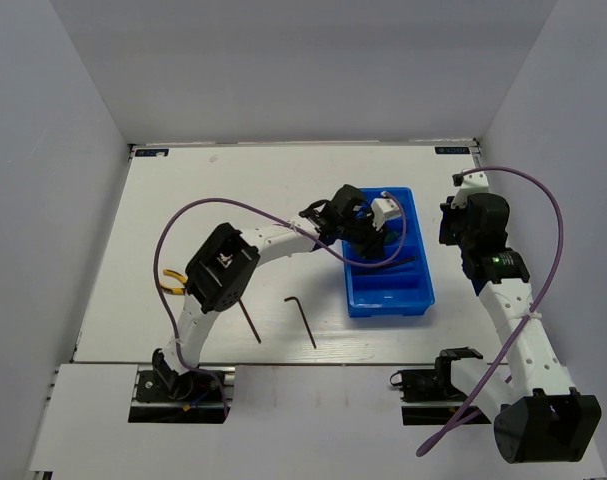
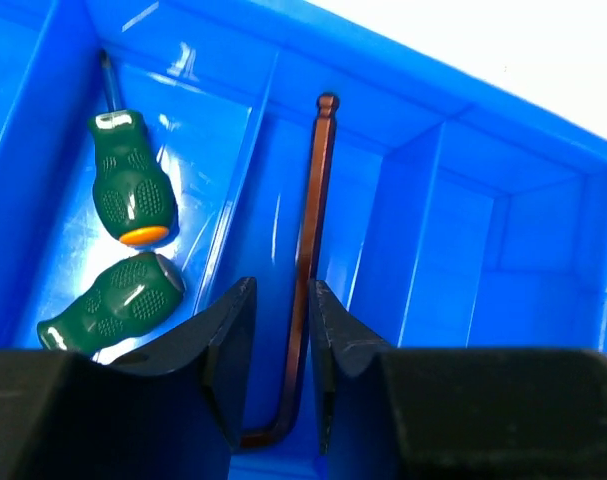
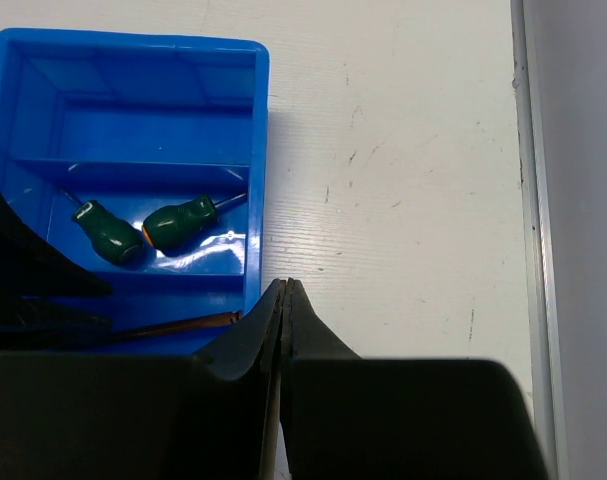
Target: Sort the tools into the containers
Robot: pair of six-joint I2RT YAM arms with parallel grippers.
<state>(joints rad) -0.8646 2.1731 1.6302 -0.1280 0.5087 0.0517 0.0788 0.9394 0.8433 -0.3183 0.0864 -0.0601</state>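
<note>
The blue tray (image 1: 423,300) stands right of centre. Two green-handled screwdrivers (image 2: 133,190) (image 2: 118,300) lie in one compartment. A dark hex key (image 2: 318,170) lies in the compartment beside them. My left gripper (image 2: 281,290) hangs low over that hex key, slightly open, with the key loose between its fingers. My right gripper (image 3: 286,285) is shut and empty over the bare table just right of the tray's rim (image 3: 260,150). Two more hex keys (image 1: 251,320) (image 1: 303,320) lie on the table left of the tray. The yellow-handled pliers (image 1: 171,283) peek out from behind the left arm.
The left arm (image 1: 223,265) stretches across the table to the tray, above the pliers. The tray's other two compartments (image 2: 543,230) hold nothing. White walls close in the table at the back and sides.
</note>
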